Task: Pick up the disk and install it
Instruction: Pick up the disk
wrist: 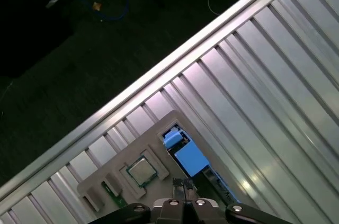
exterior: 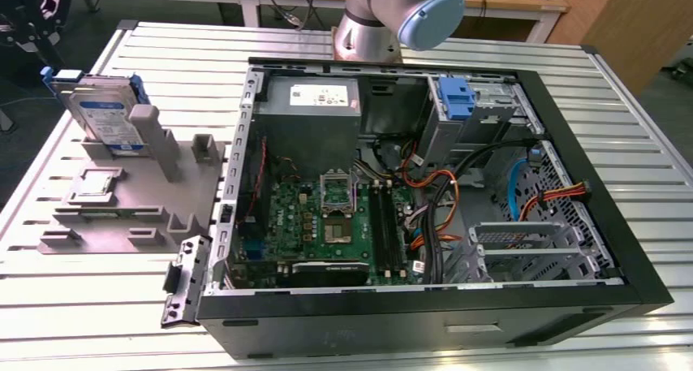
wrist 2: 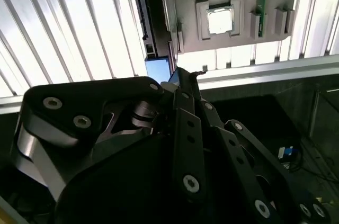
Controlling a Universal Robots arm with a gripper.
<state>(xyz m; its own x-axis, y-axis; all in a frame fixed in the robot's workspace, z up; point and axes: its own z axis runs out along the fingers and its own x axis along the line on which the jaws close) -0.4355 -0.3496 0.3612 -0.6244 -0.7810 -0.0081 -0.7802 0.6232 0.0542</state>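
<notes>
My gripper (wrist: 181,183) looks pinched narrow and holds nothing. It hangs above the grey fixture (exterior: 119,200), close over the disk (exterior: 103,115), which stands upright in the fixture's slot. Going down unopened, I'd likely strike its top edge and might tip it over.

You'll find the table (exterior: 174,46) under the computer case (exterior: 433,322) is ribbed bare metal with a bright sheen. The case's frame looks matt black. Beside the case, the disk (exterior: 100,115) shows dull silver metal, a paper label and a blue plastic carrier. It sits on a matt grey plastic fixture (exterior: 119,217).
</notes>
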